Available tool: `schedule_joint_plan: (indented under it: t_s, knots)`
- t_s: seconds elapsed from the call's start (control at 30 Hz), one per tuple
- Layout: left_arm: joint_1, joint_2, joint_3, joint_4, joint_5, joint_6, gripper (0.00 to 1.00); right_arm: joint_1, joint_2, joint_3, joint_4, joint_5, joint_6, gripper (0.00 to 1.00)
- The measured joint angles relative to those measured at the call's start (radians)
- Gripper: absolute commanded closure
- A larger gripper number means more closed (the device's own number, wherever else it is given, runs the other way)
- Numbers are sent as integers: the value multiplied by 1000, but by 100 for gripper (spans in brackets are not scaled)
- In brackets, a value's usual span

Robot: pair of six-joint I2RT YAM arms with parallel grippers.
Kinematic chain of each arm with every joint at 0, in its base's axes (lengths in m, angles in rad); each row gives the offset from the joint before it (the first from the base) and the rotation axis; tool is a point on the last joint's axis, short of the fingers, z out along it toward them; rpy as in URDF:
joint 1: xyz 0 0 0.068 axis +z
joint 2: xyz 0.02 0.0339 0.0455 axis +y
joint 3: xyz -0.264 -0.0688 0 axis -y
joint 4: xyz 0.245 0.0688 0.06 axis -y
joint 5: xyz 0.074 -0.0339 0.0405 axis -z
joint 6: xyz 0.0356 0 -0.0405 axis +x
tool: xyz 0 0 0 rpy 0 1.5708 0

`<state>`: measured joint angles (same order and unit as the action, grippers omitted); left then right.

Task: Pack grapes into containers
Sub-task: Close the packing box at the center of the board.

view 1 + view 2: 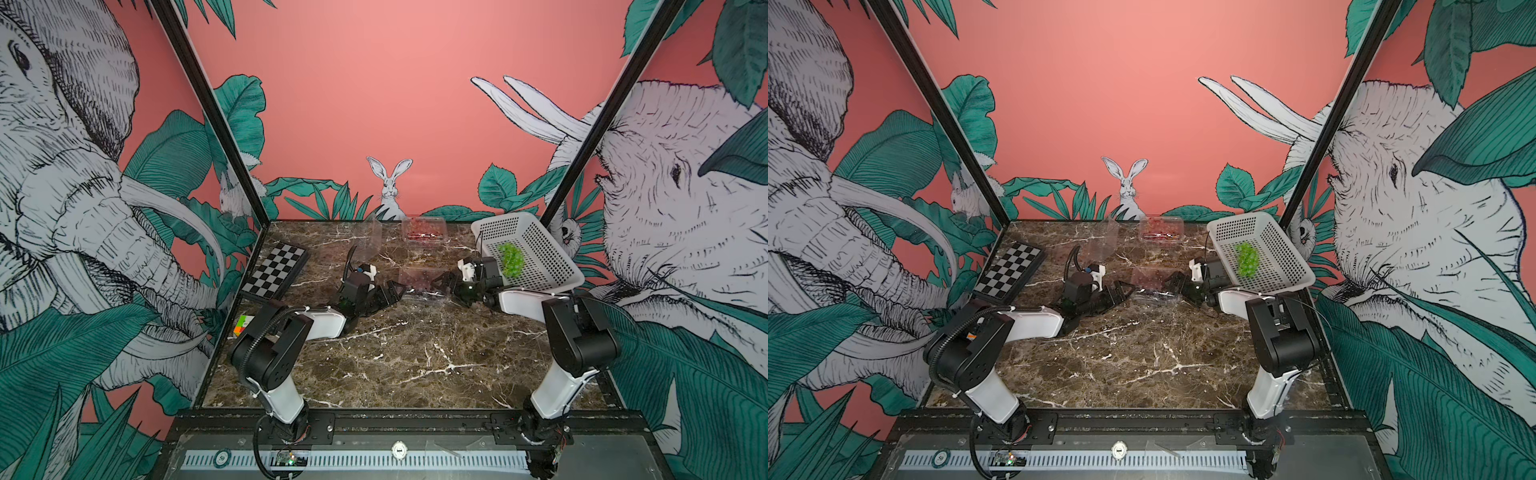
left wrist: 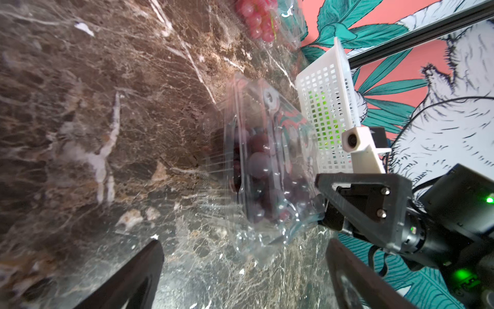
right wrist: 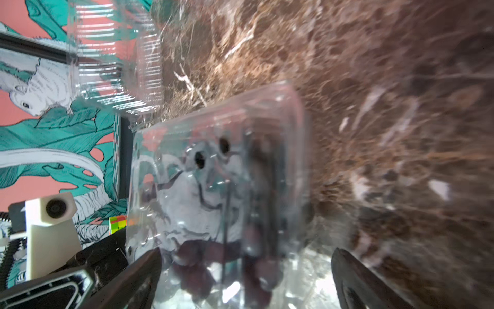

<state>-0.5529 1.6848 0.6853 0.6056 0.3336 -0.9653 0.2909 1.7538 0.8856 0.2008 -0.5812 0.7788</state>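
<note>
- Pincers first, in a top view: the left pincer (image 1: 392, 293) and the right pincer (image 1: 442, 283) both stand with jaws apart. They flank a small clear plastic clamshell container (image 1: 419, 277) mid-desk (image 1: 395, 353), probably to steady it from both sides.
- Bright green grapes (image 1: 509, 257) wait in the white perforated plastic basket (image 1: 552, 249).
- Left wrist view: the left pincer (image 2: 244, 242) is spread wide and empty; dark purple grapes (image 2: 262, 171) lie inside the container.
- Right wrist view: the right pincer (image 3: 247, 251) gapes around the container's end. Whether its lid is latched cannot be told.
</note>
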Motion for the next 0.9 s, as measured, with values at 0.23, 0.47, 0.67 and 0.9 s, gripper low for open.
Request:
schedule_joint_plan:
  t_s: [0.23,0.47,0.67,0.9]
  knots:
    - [0,13,-24,64,6,-26,11,4,0,-2,2,1,4,2]
    - [0,23,-64,126,10,-49,21,4,0,-9,21,-1,27,1]
    - [0,55,-70,157,18,-63,35,4,0,-16,47,-3,47,1]
    - [0,106,-52,188,18,-68,57,4,0,-17,50,-3,48,1]
